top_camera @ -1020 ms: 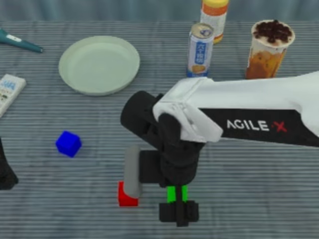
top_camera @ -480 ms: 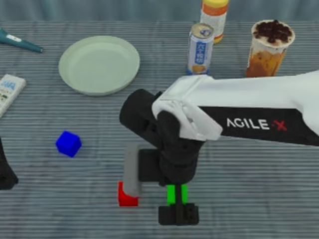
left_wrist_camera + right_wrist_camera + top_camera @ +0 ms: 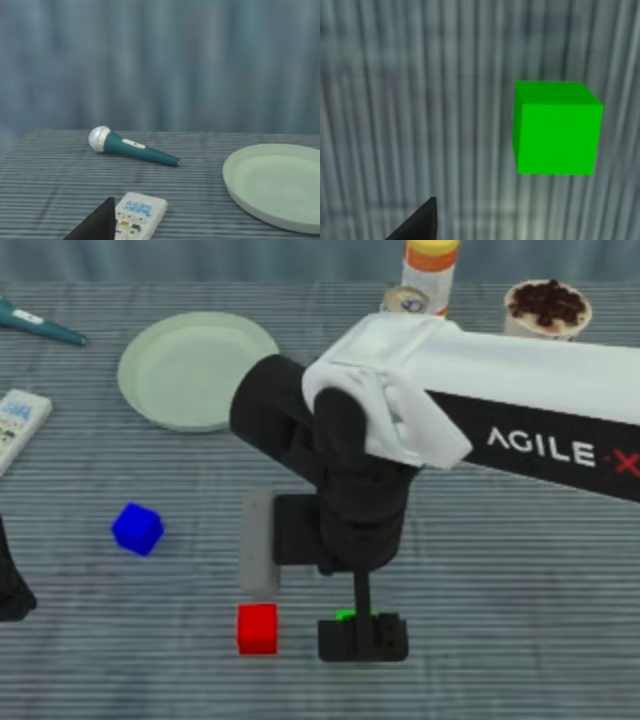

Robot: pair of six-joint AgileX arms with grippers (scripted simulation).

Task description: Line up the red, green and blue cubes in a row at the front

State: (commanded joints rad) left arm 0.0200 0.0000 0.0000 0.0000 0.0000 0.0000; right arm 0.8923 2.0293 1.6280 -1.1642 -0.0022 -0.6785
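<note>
Top view: right gripper (image 3: 362,637) hangs directly over the green cube (image 3: 346,616), grip state hidden; red cube (image 3: 257,628) sits just beside, square to the counter (image 3: 520,640). Arm reads "AGILE X".

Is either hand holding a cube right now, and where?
No. The green cube sits free on the cloth below the right hand; the left arm is parked at the left edge.

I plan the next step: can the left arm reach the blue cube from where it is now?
Probably yes. The blue cube lies alone on the table's left side, with nothing near it. The left arm is parked at the left edge, and the right gripper is over the green cube, away from that path.
</note>
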